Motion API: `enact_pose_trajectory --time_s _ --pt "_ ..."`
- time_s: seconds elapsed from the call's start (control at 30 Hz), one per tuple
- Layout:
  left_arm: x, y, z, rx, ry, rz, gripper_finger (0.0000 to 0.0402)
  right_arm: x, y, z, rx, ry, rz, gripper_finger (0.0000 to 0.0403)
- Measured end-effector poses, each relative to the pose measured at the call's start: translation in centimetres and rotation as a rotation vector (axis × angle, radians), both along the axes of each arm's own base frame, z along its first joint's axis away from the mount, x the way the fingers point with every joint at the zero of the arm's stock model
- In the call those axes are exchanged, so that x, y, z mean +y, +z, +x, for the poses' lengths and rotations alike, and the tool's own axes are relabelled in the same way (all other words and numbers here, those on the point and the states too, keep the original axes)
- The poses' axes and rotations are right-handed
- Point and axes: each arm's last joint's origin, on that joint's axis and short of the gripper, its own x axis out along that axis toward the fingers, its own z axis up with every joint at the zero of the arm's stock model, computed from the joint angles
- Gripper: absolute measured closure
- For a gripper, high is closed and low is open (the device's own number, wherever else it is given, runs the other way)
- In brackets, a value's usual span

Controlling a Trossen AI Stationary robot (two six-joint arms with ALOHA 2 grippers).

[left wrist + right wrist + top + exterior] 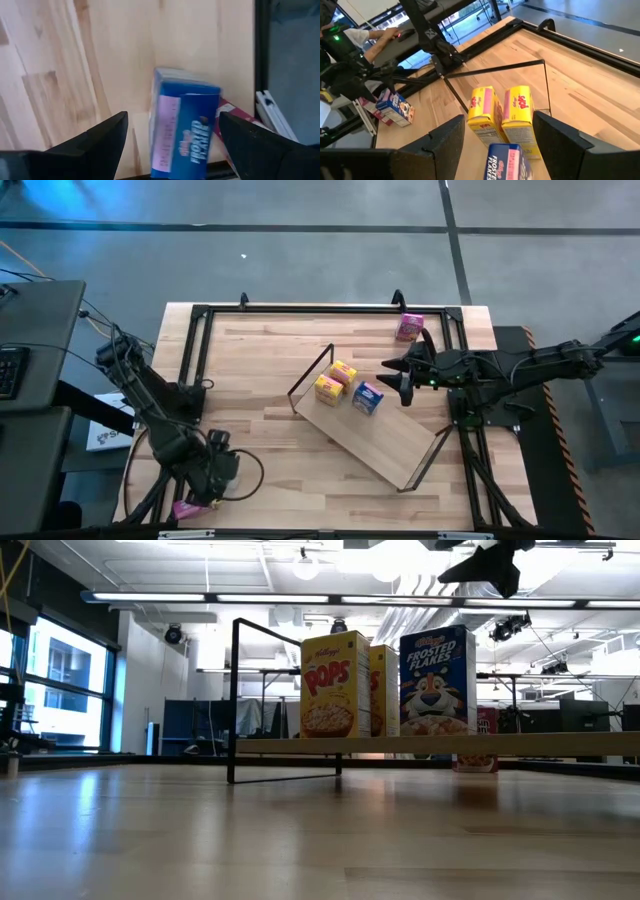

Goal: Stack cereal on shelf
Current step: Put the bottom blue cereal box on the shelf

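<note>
The shelf (390, 442) lies slantwise mid-table. Two yellow cereal boxes (335, 380) and a blue one (367, 398) stand upright on its board; the low view shows the yellow pair (335, 685) and the blue box (438, 680). My right gripper (398, 380) hovers open above the shelf beside the blue box (505, 160). A pink box (409, 327) stands on the table near the far right corner. At the near left corner my left gripper (172, 117) is open over a second blue box (185, 125), its fingers either side and apart from it. That box lies beside a pink one (235, 112).
Black wire frames (310, 375) rise at both short ends of the shelf. A black metal rail (320, 308) runs around the table's edges. The near left boxes lie close to the table's edge (255, 75). Bare wood (260, 360) shows left of the shelf.
</note>
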Motion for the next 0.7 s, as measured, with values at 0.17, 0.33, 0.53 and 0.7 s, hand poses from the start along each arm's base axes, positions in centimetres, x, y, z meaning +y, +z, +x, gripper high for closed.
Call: enact_pose_trajectory --time_s 0.17,0.33,0.53,0.7 --pt "-0.5 -0.1 -0.3 -0.018 -0.021 -0.021 0.0099 0.0 -0.1 0.0 0.01 0.0 -0.002 0.0174" --pt "-0.5 -0.1 -0.1 -0.033 -0.052 -0.025 0.0099 0.0 -0.2 -0.1 0.025 0.0 -0.004 0.0174" --pt "-0.3 -1.1 -0.4 -0.018 -0.064 0.001 0.0099 0.0 -0.4 -0.2 0.041 0.0 -0.007 0.0174" --pt "0.1 -2.3 -0.7 0.016 -0.049 0.024 0.0099 0.0 -0.4 -0.2 0.041 0.0 -0.007 0.0174"
